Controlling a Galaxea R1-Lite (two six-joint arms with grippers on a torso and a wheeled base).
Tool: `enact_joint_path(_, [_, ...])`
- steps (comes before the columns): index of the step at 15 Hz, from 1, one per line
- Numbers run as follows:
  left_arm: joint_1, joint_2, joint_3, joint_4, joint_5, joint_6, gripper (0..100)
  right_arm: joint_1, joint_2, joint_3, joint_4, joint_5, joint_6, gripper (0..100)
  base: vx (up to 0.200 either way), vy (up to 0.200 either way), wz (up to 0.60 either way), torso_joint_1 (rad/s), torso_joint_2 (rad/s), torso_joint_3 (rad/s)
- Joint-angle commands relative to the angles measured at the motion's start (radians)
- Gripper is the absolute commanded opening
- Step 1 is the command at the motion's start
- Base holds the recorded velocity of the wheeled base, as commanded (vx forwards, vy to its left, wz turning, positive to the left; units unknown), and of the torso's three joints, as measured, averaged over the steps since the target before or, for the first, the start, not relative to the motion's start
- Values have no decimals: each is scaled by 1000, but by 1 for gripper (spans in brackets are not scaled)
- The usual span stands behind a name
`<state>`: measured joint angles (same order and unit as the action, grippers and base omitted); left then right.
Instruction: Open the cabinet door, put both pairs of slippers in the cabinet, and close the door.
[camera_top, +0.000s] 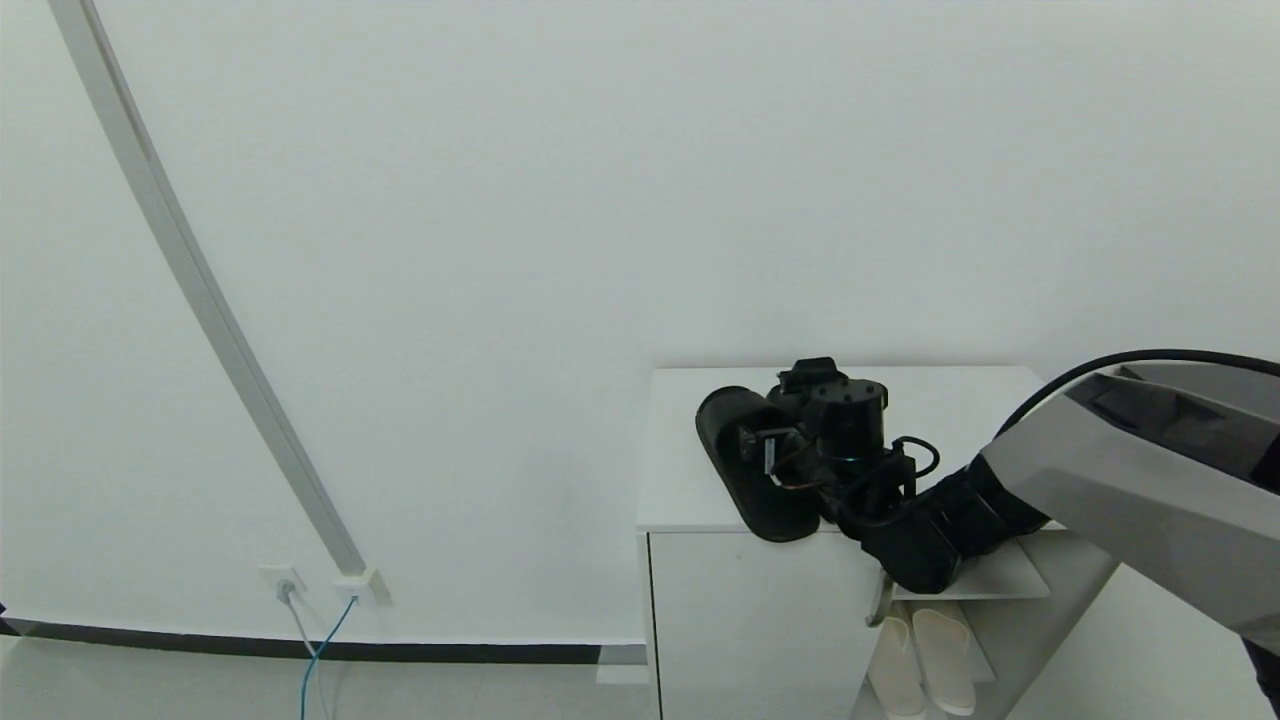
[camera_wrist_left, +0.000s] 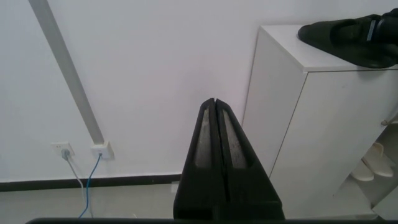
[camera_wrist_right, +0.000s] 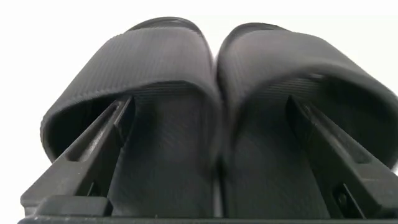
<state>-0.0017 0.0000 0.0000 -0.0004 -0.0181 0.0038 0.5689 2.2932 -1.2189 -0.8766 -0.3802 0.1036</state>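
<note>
Right gripper (camera_top: 778, 452): open at the black slippers (camera_top: 735, 455), over the left part of the top of the white cabinet (camera_top: 680, 450). Arm in from the right, across the cabinet's front right corner.

Black slippers: a pair, pressed side by side, lying lengthwise from back to front on the cabinet top, near end at the front edge. Resting on the top or just above it: cannot tell.

Finger detail, right wrist view: one finger (camera_wrist_right: 93, 152) under the strap of each slipper, at the outer side. Touching inner sides of the two slippers between the open fingers. Ribbed straps arched over both fingers.

Left gripper (camera_wrist_left: 215, 109): fingers flat against each other, nothing between them. Position: low, to the left of the cabinet, in front of the wall (camera_wrist_left: 155, 62). Well apart from both pairs of slippers.

White slippers (camera_top: 920, 660): a pair, side by side inside the cabinet, low in the open right half, toes inward. Directly below the right arm, well apart from its fingers.

Door (camera_top: 1060, 600): swung open to the right. Left front panel of the cabinet shut.

Surroundings: a pale strip (camera_top: 200, 280) slanting down the wall to two sockets (camera_top: 285, 580) near the floor, with a blue cable (camera_top: 320, 650) hanging from them.
</note>
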Motion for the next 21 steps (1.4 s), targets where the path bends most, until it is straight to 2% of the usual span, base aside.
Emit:
enact_joint_path(1, [0, 2, 0, 0, 0, -1, 0, -15, 37, -51, 22, 11, 1, 100, 0, 0, 0, 0, 0, 0])
enact_joint_path(4, [0, 2, 0, -1, 1, -1, 0, -24, 58, -97, 39, 15, -1, 100, 0, 0, 0, 0, 0, 0])
enact_joint_path(5, [0, 2, 0, -1, 1, -1, 0, -26, 58, -99, 45, 17, 1, 0, 0, 0, 0, 0, 0, 0])
enact_joint_path(12, [0, 0, 0, -1, 3, -4, 0, -26, 45, -94, 41, 17, 1, 0, 0, 0, 0, 0, 0, 0])
enact_joint_path(14, [0, 2, 0, -1, 3, -7, 0, -24, -6, -56, 41, 18, 1, 0, 0, 0, 0, 0, 0, 0])
enact_joint_path(18, [0, 2, 0, -1, 3, -5, 0, 11, -244, 187, 39, 83, 1, 0, 0, 0, 0, 0, 0, 0])
enact_joint_path(21, [0, 2, 0, -1, 3, -5, 0, 85, -478, 411, 56, 173, -12, 0, 0, 0, 0, 0, 0, 0])
